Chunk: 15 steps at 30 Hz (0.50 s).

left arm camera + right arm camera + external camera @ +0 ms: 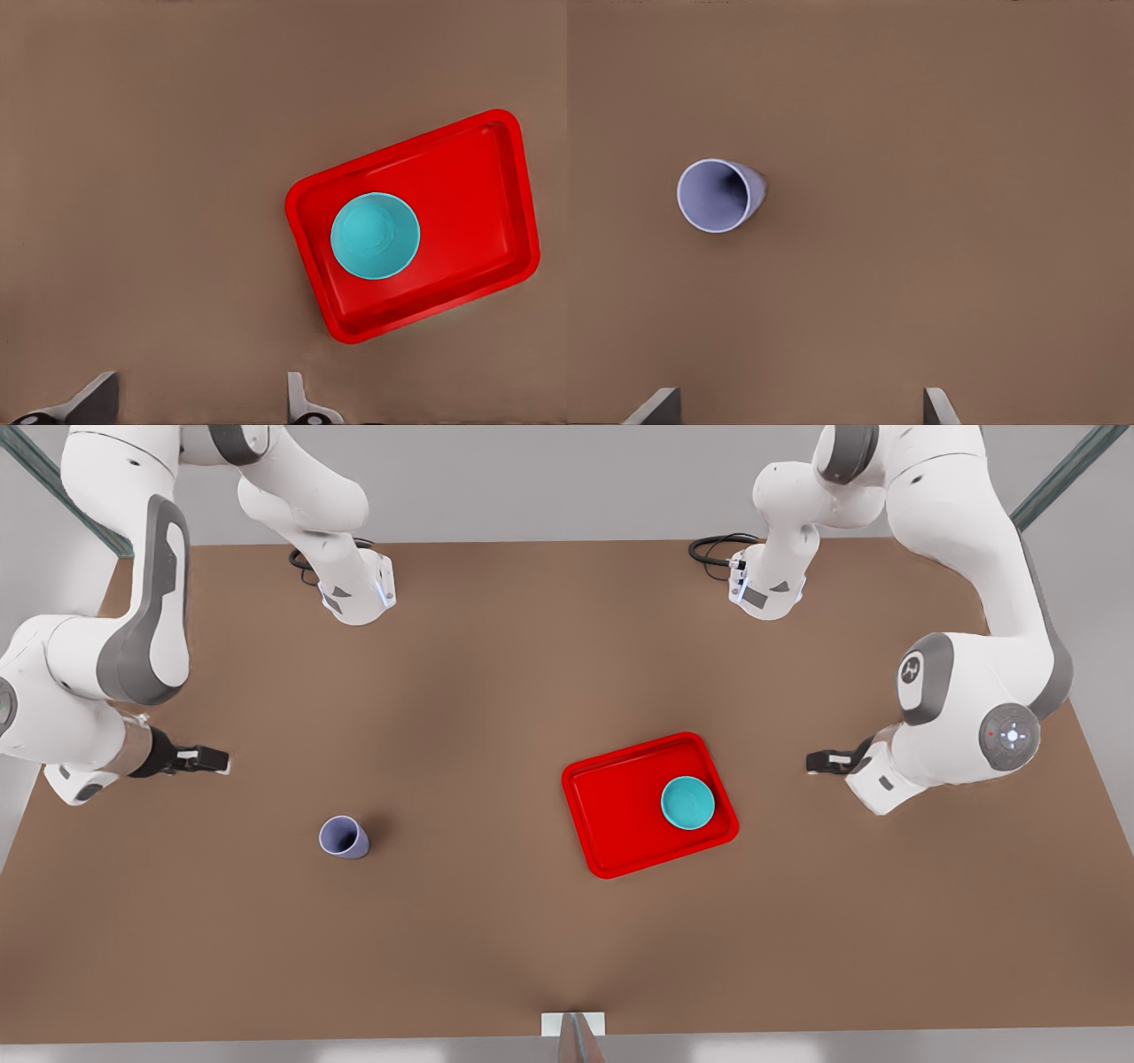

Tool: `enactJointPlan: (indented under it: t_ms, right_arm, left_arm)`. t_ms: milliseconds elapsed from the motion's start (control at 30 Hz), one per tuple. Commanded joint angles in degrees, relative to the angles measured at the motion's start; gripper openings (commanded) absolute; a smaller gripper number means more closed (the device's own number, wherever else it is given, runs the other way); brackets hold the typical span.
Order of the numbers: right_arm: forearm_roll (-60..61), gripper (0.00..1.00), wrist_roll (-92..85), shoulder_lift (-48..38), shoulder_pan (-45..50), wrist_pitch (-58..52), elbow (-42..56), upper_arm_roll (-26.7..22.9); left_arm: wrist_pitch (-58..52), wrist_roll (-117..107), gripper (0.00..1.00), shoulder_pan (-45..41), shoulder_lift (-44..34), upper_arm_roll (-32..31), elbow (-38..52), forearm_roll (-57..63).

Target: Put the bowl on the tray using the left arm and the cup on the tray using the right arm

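Bowl sits near tray edge; cup stands apart (both grippers spread).

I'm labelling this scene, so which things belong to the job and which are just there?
Part of the job:
- bowl, already on the tray
- cup, upright on the table
- left gripper, open, near the tray
- right gripper, open, near the cup

Just there:
- brown table
- black cables by the arm bases
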Motion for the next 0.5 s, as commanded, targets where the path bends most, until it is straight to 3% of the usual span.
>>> enactJointPlan:
  t_ms: [0, 167, 467]
  right_arm:
    - [0.08, 1.0, -0.07, 0.4, 0.02, 0.16, -0.01, 0.01]
    - [0.26, 1.0, 0.11, 8.14, 0.63, 7.1, 0.43, 3.87]
    - [-0.01, 1.0, 0.81, 16.23, 5.64, 14.75, 0.52, 4.05]
  left_arm:
    - [-0.47, 0.33, 1.0, -0.04, -0.37, -0.01, -0.03, 6.72]
    - [-4.16, -0.11, 1.0, 0.31, -3.1, -0.01, -0.38, 6.46]
    - [-6.01, 0.33, 1.0, 0.14, -2.66, -1.15, -0.2, 6.02]
